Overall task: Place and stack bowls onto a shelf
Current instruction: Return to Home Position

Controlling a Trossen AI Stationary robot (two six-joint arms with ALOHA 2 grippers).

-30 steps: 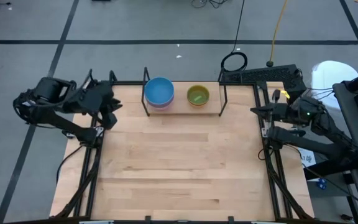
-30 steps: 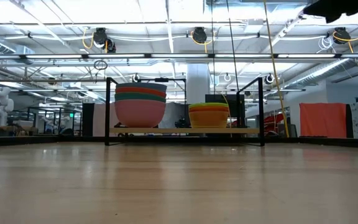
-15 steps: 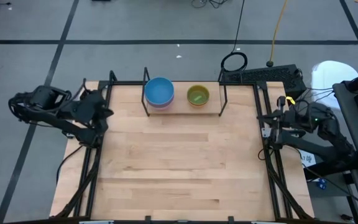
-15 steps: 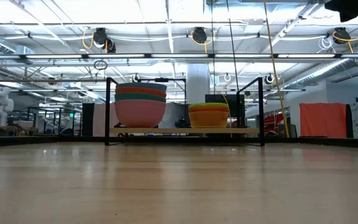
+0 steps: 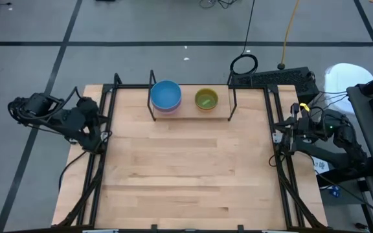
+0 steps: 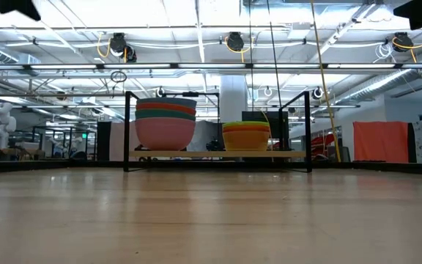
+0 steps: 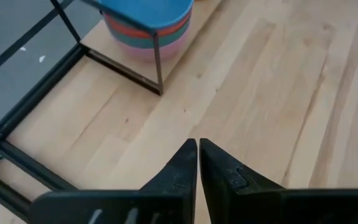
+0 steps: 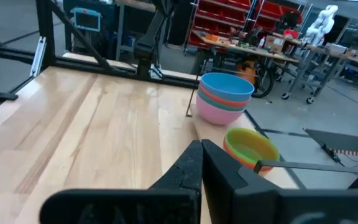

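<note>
- At the 12 o'clock edge of the table (image 5: 186, 175) stood the shelf (image 5: 188, 109), a light plank on thin black rods. In the low view the plank (image 6: 291, 154) sat just above the tabletop.
- All bowls in sight were on the shelf, in 2 stacks. The stacks were near each other, not touching.
- Stack 1 was at the shelf's 9 o'clock end. The blue bowl (image 5: 166, 95) was on top, then the orange-red bowl (image 6: 165, 108), then the teal bowl (image 6: 165, 115), w/ the pink bowl (image 6: 165, 133) at btm.
- Stack 2 was just to 3 o'clock of stack 1, a bit to 3 o'clock of mid-plank. The green bowl (image 5: 206, 99) was on top, w/ yellow + orange bands showing under it. Lower layers were too small to tell apart.
- The left gripper (image 7: 197, 144) had its fingers pressed together w/ nothing between them. It was by the table's 9 o'clock edge on the left arm (image 5: 50, 111), and its cam faced the blue-topped stack and a shelf leg.
- The right gripper (image 8: 201, 146) also had its fingers pressed together and held nothing. It was at the 3 o'clock edge on the right arm (image 5: 326, 133), w/ both stacks ahead across bare wood.
- Both arms were well apart from the shelf.
- A black cable coil (image 5: 243, 63) lay on the floor past the shelf, approx 1 o'clock of the table.
</note>
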